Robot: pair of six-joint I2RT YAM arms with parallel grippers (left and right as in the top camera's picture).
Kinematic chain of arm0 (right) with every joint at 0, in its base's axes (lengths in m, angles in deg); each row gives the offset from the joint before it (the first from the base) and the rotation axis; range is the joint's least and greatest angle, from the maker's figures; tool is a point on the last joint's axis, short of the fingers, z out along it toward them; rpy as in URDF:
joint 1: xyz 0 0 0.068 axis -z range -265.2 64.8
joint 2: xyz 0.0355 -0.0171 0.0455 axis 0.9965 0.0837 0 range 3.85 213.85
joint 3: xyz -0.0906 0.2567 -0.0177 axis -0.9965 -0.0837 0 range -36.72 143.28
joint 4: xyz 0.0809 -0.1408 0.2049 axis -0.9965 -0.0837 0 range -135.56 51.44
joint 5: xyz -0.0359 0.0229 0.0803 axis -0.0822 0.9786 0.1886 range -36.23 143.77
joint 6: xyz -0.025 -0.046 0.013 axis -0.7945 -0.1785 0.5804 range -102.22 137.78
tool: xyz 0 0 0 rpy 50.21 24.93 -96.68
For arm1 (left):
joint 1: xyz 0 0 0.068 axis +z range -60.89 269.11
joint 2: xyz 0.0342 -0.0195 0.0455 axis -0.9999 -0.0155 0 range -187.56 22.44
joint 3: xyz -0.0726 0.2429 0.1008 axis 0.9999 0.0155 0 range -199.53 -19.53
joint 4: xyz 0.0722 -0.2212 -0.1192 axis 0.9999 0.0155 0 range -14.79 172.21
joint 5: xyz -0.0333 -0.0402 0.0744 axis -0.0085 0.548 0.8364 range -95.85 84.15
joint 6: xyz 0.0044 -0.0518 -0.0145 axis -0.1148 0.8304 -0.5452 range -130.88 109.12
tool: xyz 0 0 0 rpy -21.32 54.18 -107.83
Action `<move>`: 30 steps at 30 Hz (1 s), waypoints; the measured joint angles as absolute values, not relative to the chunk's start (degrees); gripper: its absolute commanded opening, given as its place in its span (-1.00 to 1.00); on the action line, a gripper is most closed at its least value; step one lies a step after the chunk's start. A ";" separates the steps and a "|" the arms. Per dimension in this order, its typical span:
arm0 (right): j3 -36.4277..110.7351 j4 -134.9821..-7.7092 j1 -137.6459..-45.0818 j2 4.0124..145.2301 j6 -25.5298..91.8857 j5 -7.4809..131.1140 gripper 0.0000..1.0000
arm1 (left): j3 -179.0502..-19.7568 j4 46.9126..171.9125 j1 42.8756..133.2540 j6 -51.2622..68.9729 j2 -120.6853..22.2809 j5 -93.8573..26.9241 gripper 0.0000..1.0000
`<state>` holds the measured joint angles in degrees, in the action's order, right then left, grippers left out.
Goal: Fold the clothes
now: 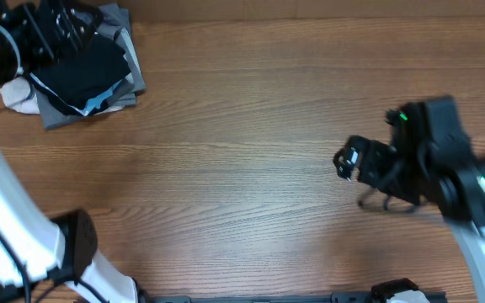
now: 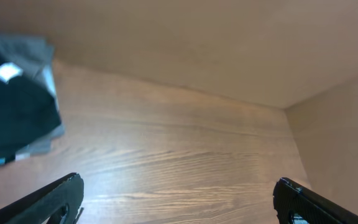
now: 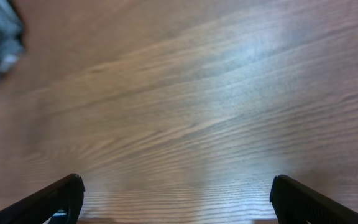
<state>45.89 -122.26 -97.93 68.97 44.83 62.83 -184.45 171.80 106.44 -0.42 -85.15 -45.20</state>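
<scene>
Folding step looks finished. The soft, plain black T-shirt [image 1: 82, 69] lies as a compact, slightly lopsided packet on top of the grey folded garments [image 1: 91, 114], in the far left corner of the wooden table [image 1: 242, 126]. From the left wrist view its small white label [image 2: 7, 73] shows on the upper face; the cloth is matt and limp, edges rounded rather than creased sharp, and the grey layers stick out beneath it like a ragged frame. The left gripper [image 2: 179, 190] hangs over that corner with its jaws spread wide and nothing between them, clear of the fabric; a plain tan board [image 2: 197, 43] rises behind it. The right gripper [image 3: 176, 186] hovers well apart over bare planking on the right side, jaws likewise spread and empty. The table surface is smooth, brown, long-grained, with a faint sheen. My judgement: the job now is only the pull-away. The next move calls for taking the left arm on back to rest, as it is already high above the packet. No other unfolded garment is in sight.
</scene>
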 measured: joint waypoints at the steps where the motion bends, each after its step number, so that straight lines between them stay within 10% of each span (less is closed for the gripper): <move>1: 45.91 -122.33 -97.95 67.00 44.98 62.81 1.00 | -184.41 171.80 106.44 -0.93 -83.64 -45.75 1.00; 30: 31.81 -107.14 -97.93 45.52 47.82 51.80 1.00 | -121.94 168.44 92.84 -2.04 -1.50 -25.03 1.00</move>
<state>31.81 -107.14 -97.93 45.52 47.82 51.80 -121.94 168.44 92.84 -2.04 -1.50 -25.03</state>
